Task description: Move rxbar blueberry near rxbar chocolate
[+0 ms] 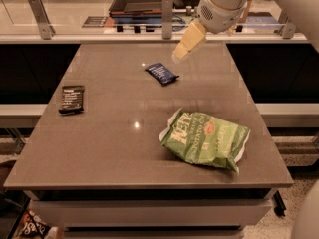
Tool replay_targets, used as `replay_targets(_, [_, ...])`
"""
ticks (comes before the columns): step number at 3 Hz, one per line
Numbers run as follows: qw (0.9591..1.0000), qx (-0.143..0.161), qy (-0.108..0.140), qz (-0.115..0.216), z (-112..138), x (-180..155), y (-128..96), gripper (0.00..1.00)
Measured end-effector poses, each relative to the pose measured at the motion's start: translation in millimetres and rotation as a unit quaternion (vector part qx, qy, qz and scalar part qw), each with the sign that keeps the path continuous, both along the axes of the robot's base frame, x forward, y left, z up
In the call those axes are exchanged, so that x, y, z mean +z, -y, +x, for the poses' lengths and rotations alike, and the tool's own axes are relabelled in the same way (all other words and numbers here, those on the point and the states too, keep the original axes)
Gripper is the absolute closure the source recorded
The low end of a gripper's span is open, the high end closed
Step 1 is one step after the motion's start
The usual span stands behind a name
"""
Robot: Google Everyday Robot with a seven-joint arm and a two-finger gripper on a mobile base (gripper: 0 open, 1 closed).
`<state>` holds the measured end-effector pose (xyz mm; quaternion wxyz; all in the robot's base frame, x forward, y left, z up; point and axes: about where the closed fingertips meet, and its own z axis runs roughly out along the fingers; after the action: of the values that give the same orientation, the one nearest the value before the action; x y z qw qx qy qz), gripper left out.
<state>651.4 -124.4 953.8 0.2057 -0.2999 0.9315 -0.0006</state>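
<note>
The broad grey-brown stone-look counter (99, 148) filled most of the view, with a railed ledge running behind its far edge. The robot's bulky white arm (224, 4) reached in from the upper right. A crumpled green foil chip bag (207, 138) lay on the near right part of the counter, well apart from both bars. The pale yellow gripper (182, 51) hung in the air over the far middle of the counter, angled down and to the left, with nothing in it (it showed as one tapered wedge, so I could not tell whether the jaws stood wide or narrow). The rxbar blueberry (162, 73), a small flat bar in a navy-blue wrapper, lay skewed on the far middle of the counter, just below and left of the gripper's tip and not touched by it. The rxbar chocolate (72, 98), a like-sized flat bar in a black wrapper with white lettering, lay near the left edge, well apart from the blue one.
</note>
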Motion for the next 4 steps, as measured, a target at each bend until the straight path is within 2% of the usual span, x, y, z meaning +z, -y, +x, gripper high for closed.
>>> replay_targets(1, [0.9999, 0.009, -0.007, -0.003, 12, -2, -11, 0.00])
replay_targets(2, [0.9995, 0.026, -0.018, 0.002, 32, -10, -34, 0.00])
replay_targets(3, [0.9991, 0.022, -0.035, -0.002, 47, -25, -51, 0.00])
replay_targets(4, [0.9982, 0.012, -0.057, 0.007, 60, -50, -60, 0.00])
